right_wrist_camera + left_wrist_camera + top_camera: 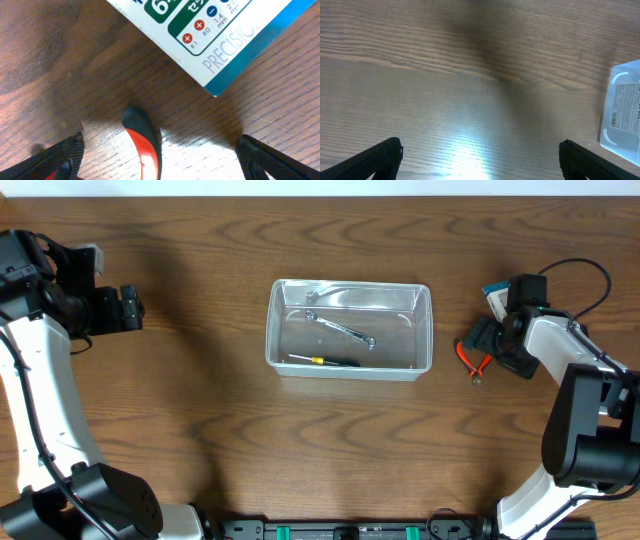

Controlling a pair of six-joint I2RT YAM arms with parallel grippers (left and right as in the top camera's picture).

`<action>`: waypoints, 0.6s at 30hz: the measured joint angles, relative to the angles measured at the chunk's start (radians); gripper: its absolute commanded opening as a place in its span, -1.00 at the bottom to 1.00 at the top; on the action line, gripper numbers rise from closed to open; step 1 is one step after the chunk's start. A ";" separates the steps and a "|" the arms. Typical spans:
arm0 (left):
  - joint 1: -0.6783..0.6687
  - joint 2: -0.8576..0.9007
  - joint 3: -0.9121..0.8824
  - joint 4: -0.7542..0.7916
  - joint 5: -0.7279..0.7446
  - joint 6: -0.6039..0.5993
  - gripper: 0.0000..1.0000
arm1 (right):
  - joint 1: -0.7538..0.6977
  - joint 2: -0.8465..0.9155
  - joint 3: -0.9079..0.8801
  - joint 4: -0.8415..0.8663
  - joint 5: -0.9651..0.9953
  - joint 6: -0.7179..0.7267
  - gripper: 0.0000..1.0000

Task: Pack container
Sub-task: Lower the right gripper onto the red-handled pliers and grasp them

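The left pincer (pixel 134 308) hung over bare wooden table (pixel 200 410), its two black fingers (pixel 372 161) spread wide apart with nothing but wood grain between them. At the far right edge of its wrist view, off to one side of the fingers, a corner of clear, blue-tinted plastic with a printed label (pixel 624 111) showed. Whether this was part of the bin could not be told.

The container (pixel 421 330) sat well to the right of the left pincer's tips, between the two pincers and nearer the right one, upright and open on the table. Inside it a small silver wrench (pixel 342 329) lay slantwise near the middle. A screwdriver (pixel 325 361) with a yellow and black handle lay along the wall nearest the robot's base. A further shiny piece rested against the opposite wall, too indistinct to name.

The right pincer (pixel 478 343) was just beyond the container's right end, low over the table. Its fingers (pixel 62 159) stood open. Between them lay one red-and-black handle of the pliers (pixel 143 146), flat on the wood, and neither finger was seen touching it. In the overhead view the pliers' red handles reached out from under the pincer towards the robot's side. Just ahead of the right pincer's tips lay the blue-and-white box (pixel 210 37), printed with small red and blue circles and part of the word "PRECISION". Its corner lay close to the pliers handle without touching it.
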 measured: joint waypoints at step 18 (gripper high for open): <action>0.000 0.000 0.000 0.000 0.000 0.000 0.96 | -0.006 0.001 0.009 -0.103 -0.027 0.011 -0.23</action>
